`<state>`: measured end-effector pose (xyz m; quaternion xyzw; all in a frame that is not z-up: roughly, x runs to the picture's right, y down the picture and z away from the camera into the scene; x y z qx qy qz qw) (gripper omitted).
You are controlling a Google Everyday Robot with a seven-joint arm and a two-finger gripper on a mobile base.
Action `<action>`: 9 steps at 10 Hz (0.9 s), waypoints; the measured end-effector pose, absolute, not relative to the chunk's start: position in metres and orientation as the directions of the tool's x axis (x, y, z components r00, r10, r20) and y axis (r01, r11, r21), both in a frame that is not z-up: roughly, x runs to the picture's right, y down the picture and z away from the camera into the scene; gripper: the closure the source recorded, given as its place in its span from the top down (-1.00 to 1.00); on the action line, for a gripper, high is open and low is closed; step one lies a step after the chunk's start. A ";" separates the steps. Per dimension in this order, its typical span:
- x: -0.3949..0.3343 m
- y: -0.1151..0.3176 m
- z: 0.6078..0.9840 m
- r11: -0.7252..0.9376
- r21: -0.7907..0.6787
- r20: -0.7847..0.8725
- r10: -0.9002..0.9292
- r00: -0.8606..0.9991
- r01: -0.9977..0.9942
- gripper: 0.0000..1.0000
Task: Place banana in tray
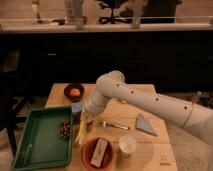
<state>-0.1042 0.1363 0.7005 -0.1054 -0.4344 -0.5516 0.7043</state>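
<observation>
My gripper (85,118) is at the end of the white arm, just right of the tray's right rim, and is shut on the banana. The banana (80,132) is long and pale yellow; it hangs down from the gripper, above the table beside the tray's right edge. The green tray (40,147) lies at the table's left front, with a small cluster of dark grapes (63,129) inside near its right side. The arm hides the gripper's fingers for the most part.
An orange plate (89,159) with a tan block (99,151) sits in front of the gripper. A white cup (128,145), a fork (116,125) and a grey-blue wedge (145,125) lie to the right. A dark bowl (74,92) with an orange stands at the back.
</observation>
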 end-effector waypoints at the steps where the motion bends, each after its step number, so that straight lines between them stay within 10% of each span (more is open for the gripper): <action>1: -0.118 0.134 0.699 0.356 0.355 0.725 -0.689 -0.013 0.864 -1.00; 9: -0.160 0.133 0.696 0.318 0.415 0.717 -0.691 -0.092 0.853 -1.00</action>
